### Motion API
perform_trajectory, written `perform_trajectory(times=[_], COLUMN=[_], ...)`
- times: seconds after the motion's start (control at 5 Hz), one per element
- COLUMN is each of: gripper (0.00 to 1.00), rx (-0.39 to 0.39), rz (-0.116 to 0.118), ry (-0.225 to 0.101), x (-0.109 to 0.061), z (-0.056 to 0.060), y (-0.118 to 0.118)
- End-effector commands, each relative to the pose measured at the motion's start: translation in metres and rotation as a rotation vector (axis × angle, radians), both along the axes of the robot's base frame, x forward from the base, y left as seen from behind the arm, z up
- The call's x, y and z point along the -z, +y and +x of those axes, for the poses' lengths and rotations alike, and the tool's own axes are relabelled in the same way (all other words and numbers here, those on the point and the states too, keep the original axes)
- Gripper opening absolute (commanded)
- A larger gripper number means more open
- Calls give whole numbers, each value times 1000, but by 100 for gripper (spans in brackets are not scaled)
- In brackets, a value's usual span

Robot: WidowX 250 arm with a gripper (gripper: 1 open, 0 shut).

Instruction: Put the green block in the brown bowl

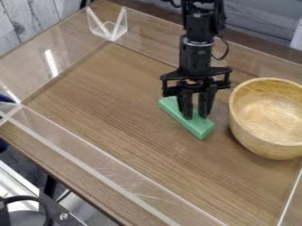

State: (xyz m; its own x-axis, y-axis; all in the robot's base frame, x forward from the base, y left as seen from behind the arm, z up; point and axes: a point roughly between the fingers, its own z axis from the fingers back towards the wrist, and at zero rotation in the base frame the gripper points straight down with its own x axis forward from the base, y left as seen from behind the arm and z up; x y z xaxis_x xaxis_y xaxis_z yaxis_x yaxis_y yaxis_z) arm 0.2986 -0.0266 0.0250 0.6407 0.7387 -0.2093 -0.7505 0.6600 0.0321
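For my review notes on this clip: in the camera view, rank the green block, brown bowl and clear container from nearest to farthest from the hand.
1. Green block: right at the hand.
2. Brown bowl: right in view.
3. Clear container: far, upper left.

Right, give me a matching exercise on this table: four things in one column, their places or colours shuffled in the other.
1. block
2. bowl
3. gripper
4. table

A. light tan, round and hollow
B. brown wood surface, under the others
C. green, flat on the table
D. black, over the block

Pairs: 1-C, 2-A, 3-D, 4-B
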Motion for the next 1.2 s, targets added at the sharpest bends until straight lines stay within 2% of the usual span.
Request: perform_trajectory(times=[0.0, 0.4, 0.8, 1.0], gripper=[0, 0, 0, 0], rx=[17, 74, 35, 43], rz=[19, 41, 16, -9], ry=[12, -16, -43, -37], x=[-5, -25, -43, -52], z=[-5, -3, -3, 4], y=[1, 7, 11, 17])
